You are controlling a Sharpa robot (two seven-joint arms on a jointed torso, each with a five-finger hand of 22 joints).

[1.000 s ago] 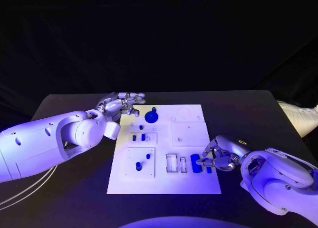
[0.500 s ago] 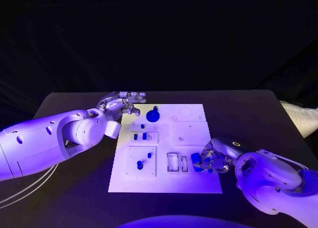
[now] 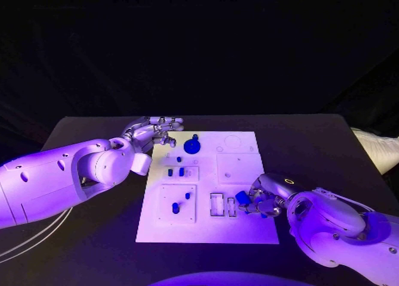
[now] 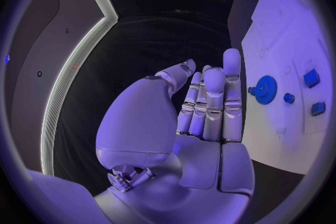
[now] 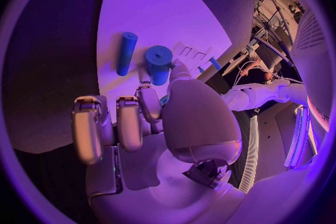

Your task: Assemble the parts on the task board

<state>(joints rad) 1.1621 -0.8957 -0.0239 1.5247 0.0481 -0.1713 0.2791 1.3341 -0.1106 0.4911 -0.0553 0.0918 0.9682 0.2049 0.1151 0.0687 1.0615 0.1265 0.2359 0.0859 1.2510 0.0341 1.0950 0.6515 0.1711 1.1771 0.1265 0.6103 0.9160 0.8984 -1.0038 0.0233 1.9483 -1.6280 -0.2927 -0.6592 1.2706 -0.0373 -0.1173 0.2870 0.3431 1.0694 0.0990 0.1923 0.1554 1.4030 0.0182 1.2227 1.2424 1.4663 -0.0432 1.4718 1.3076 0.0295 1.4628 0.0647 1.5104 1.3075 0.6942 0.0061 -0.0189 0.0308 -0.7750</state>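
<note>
At about five o'clock on the task board (image 3: 208, 229), nearest the robot, the right hand (image 3: 261, 201) pinches a short blue cylinder (image 3: 242, 198) between thumb and fingers, lifted just over the board's near right area. I judge the grip is kept at the part's end so the other end stays free to enter a seat. The right wrist view shows what the head view hides: the cylinder's (image 5: 159, 63) flat round top with a small mark at its centre, and a longer blue rod (image 5: 126, 53) lying flat on the board just beside it. In the head view the fingers cover most of that rod.

At six o'clock of the board's middle sit two narrow slots (image 3: 222, 204), just beside the held part and probably meant for parts like it. At seven o'clock a square plate (image 3: 176, 202) carries blue pegs, and farther out, near nine o'clock, a smaller plate (image 3: 178, 173) holds two more.

At the far edge, near eleven o'clock, a blue gear (image 3: 192, 145) lies on the board. The left hand (image 3: 156, 129) waits just beside it off the board's far left corner, probably parked clear of the work. The left wrist view shows its fingers (image 4: 213, 102) straight and pressed together, holding nothing, with the gear (image 4: 265, 89) near the fingertips.
</note>
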